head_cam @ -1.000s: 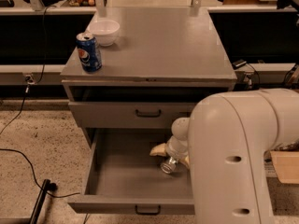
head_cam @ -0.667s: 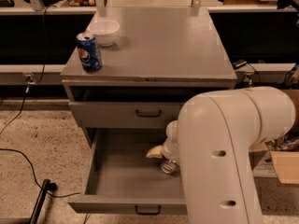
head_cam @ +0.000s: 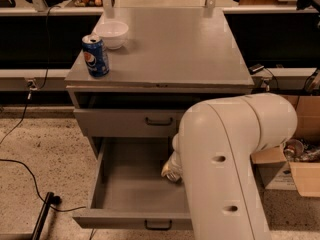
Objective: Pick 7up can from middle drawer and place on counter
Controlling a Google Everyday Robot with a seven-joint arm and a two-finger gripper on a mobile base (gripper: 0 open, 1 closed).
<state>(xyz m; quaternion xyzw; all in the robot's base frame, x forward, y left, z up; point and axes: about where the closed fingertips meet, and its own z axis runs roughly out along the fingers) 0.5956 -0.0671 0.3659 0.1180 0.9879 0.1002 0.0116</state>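
Note:
The middle drawer (head_cam: 131, 180) is pulled open below the counter (head_cam: 170, 44); the left part of its grey floor shows bare. My gripper (head_cam: 170, 170) is down inside the drawer, right of its middle, with only its pale tip showing past my big white arm (head_cam: 227, 174). The arm covers the drawer's right half. The 7up can is mostly hidden behind the arm.
A blue Pepsi can (head_cam: 96, 56) and a white bowl (head_cam: 111, 34) stand at the counter's left side. A closed grey drawer front (head_cam: 127, 122) sits above the open drawer. A cardboard box (head_cam: 300, 176) stands on the floor at right; a cable (head_cam: 20, 166) and a black pole (head_cam: 42, 216) lie at left.
My arm has swung left and closer to the camera, covering more of the drawer. The gripper moved left with it. The can end seen by the gripper before is now partly covered.

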